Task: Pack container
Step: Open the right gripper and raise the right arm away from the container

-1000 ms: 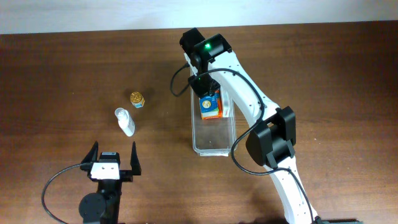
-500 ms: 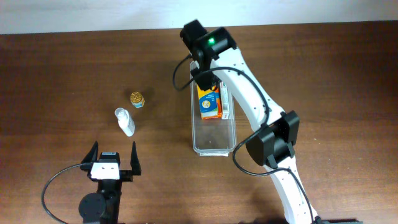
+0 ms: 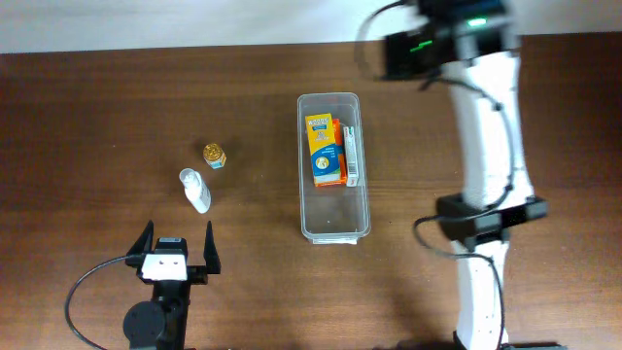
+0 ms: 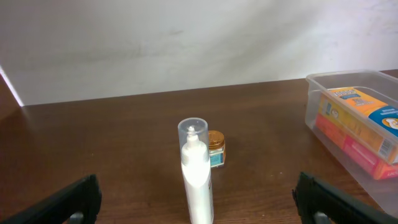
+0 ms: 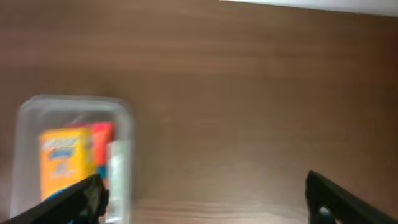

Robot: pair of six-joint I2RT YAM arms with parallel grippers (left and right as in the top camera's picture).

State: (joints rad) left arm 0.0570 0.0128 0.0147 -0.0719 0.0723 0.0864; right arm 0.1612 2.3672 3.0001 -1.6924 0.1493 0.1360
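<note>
The container (image 3: 333, 226) is a long clear bin in the middle of the table. An orange and yellow box (image 3: 326, 149) lies flat in it, with a slim white box (image 3: 352, 154) beside it. My right gripper (image 5: 202, 202) is open and holds nothing. It hovers high over bare table, behind and to the right of the container (image 5: 25, 124). A white bottle (image 3: 195, 190) stands upright on the table and a small gold-capped jar (image 3: 215, 156) stands next to it. My left gripper (image 3: 177, 245) rests open, with the bottle (image 4: 197, 174) straight ahead of it.
The right arm (image 3: 486, 146) stretches along the right side of the table, its wrist (image 3: 413, 53) near the back edge. A pale wall runs behind the table. The left wrist view shows the jar (image 4: 216, 148) behind the bottle and the container (image 4: 323, 87) at the right.
My right gripper opened and left the orange box lying in the container. It then rose and swung away to the back right. The left arm has not moved.
</note>
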